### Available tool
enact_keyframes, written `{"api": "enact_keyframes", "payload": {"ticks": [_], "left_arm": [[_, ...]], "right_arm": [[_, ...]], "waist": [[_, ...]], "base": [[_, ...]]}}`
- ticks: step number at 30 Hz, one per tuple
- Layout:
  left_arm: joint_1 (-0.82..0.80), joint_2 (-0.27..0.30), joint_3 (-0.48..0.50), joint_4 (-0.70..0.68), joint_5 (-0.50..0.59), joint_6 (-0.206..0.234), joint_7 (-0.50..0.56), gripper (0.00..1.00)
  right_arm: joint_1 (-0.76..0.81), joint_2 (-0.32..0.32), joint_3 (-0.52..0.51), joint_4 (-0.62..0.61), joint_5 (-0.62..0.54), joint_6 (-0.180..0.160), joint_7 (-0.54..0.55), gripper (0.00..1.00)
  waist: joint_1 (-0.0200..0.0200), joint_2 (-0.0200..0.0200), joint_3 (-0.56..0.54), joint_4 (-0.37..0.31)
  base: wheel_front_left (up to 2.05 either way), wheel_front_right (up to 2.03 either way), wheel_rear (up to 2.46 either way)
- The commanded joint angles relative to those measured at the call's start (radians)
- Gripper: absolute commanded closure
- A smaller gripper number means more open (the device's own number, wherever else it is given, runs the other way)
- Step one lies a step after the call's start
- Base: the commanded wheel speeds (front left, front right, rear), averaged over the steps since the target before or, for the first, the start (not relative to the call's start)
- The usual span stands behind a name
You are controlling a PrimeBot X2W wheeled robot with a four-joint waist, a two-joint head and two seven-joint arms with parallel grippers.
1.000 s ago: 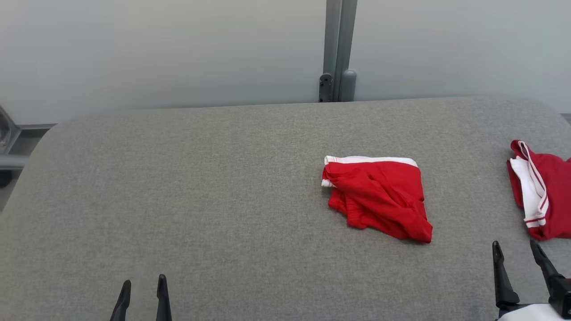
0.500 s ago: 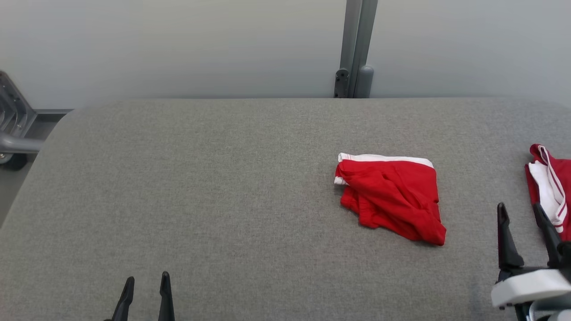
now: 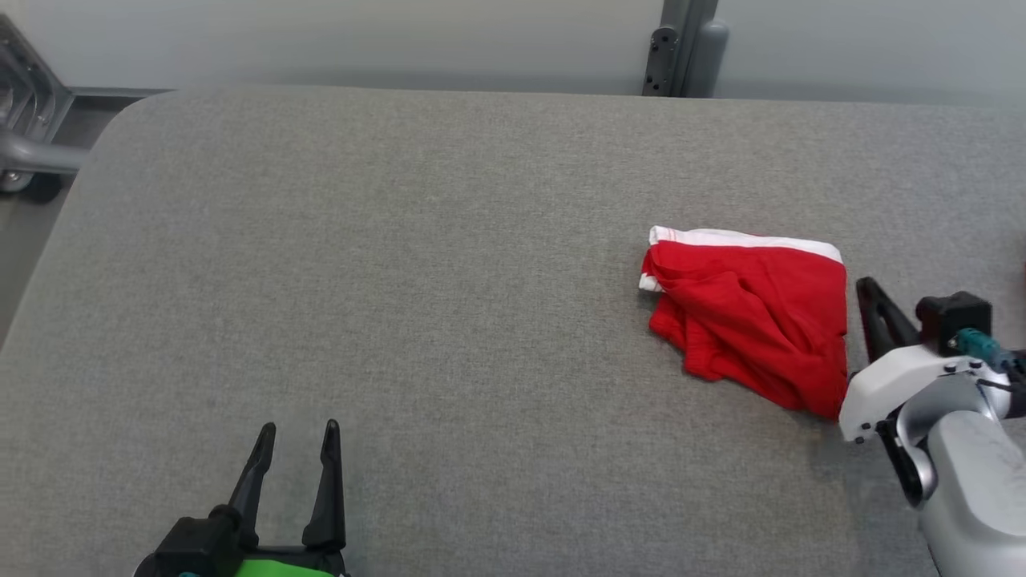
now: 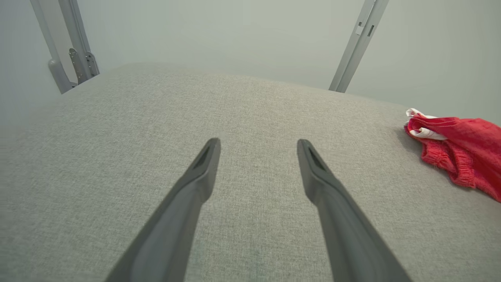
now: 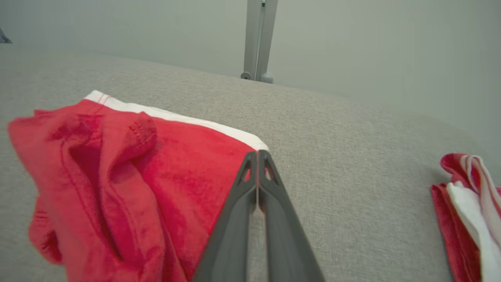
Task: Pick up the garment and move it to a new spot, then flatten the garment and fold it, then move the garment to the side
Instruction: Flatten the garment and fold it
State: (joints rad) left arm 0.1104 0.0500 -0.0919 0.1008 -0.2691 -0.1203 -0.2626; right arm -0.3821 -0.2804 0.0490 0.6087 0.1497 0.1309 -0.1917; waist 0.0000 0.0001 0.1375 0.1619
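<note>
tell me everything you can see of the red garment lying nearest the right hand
The red garment is soft knit-looking cloth, roughly folded into a rumpled wedge, with a white waistband along its far edge. It lies on the grey padded table, right of centre. The right hand, fingers pressed together, sits at its right edge by the waistband's corner; whether it pinches cloth is unclear.
</note>
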Motion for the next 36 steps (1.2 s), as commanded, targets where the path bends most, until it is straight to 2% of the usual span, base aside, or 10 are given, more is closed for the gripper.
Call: {"api": "enact_keyframes", "payload": {"ticks": [1,5,11,18,30,34,36], "left_arm": [[-0.009,0.002,0.004,0.001,-0.010,-0.002,-0.002,0.00],[0.001,0.002,0.010,0.001,-0.020,0.001,-0.002,0.00],[0.005,0.002,0.007,0.001,-0.028,0.009,-0.002,0.00],[0.019,0.002,-0.001,0.002,-0.040,0.018,-0.002,0.00],[0.069,0.002,-0.007,0.002,-0.047,0.039,-0.002,0.00],[0.113,0.002,0.002,-0.002,-0.051,0.050,-0.002,0.00],[0.127,0.002,0.010,-0.011,-0.055,0.057,-0.002,0.00]], "right_arm": [[-0.022,0.004,0.023,0.033,0.013,0.000,-0.013,1.00],[-0.057,0.018,0.097,0.127,0.047,0.000,-0.043,1.00],[-0.095,0.020,0.213,0.187,0.090,0.000,-0.061,1.00],[-0.073,0.007,0.365,0.171,0.154,0.000,-0.072,1.00],[-0.005,0.021,0.627,0.150,0.301,0.000,-0.072,1.00],[0.032,0.027,0.682,0.132,0.341,0.000,-0.073,1.00],[0.040,0.015,0.661,0.095,0.357,0.000,-0.074,1.00]], "waist": [[0.0000,-0.0001,0.024,0.036],[0.0000,-0.0001,0.026,0.039],[0.0000,-0.0001,0.023,0.035],[0.0000,-0.0001,-0.008,0.036],[0.0000,-0.0001,-0.096,0.040],[0.0000,-0.0001,-0.151,0.025],[0.0000,-0.0001,-0.165,0.015]], "base": [[0.00,0.00,0.00],[0.00,0.00,0.00],[0.00,0.00,0.00],[0.00,0.00,0.00],[0.00,0.00,0.00],[0.00,0.00,0.00],[0.00,0.00,0.00]]}}
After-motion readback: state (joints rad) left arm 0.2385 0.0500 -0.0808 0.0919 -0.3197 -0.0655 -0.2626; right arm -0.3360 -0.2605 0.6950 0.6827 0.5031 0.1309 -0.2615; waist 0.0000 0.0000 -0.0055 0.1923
